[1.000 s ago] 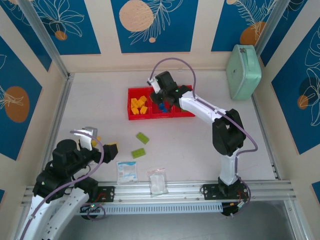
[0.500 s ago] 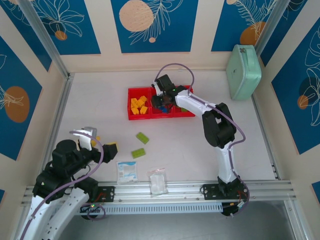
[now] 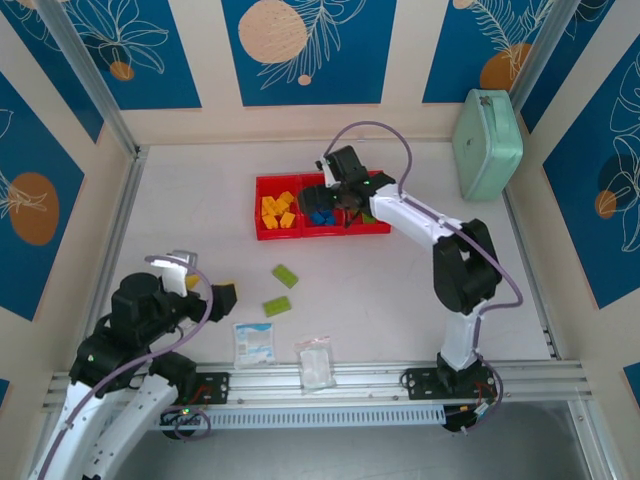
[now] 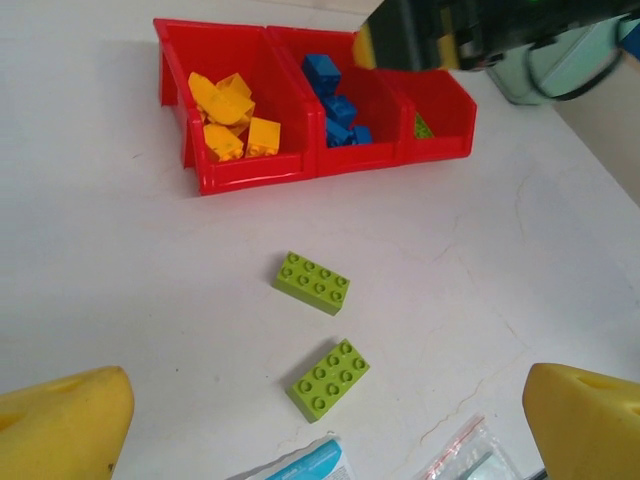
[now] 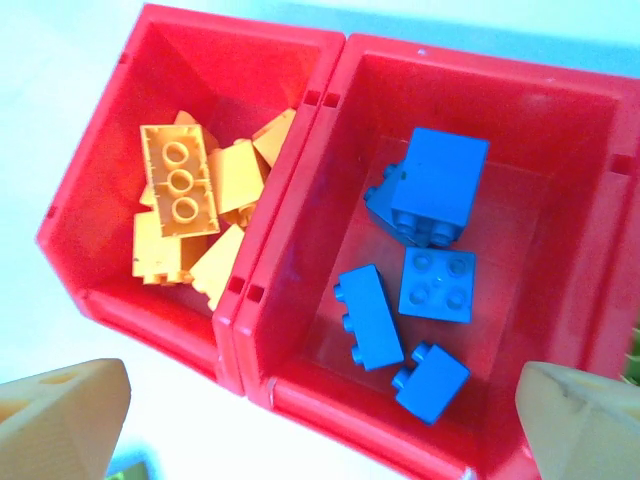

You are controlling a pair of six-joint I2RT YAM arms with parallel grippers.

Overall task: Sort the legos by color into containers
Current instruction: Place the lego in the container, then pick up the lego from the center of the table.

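Firstly, surroundings, left to right: a blue-and-white packet (image 3: 254, 343) and a clear packet (image 3: 316, 361) are noted near the table's front edge, and a mint-green case (image 3: 487, 143) is seen against the far right wall. Two loose lime green bricks (image 4: 313, 282) are found lying apart on the table, in open view ahead of the left gripper (image 3: 207, 288). The red tray (image 4: 255, 172) is placed further back. Yellow bricks (image 5: 180, 185) are contained in its left compartment and blue bricks (image 5: 440, 180) in the middle one, directly beneath the right gripper (image 3: 331, 203). Some green is glimpsed in the right compartment. Both pairs of fingers are spread wide, and nothing is gripped or touched by either.
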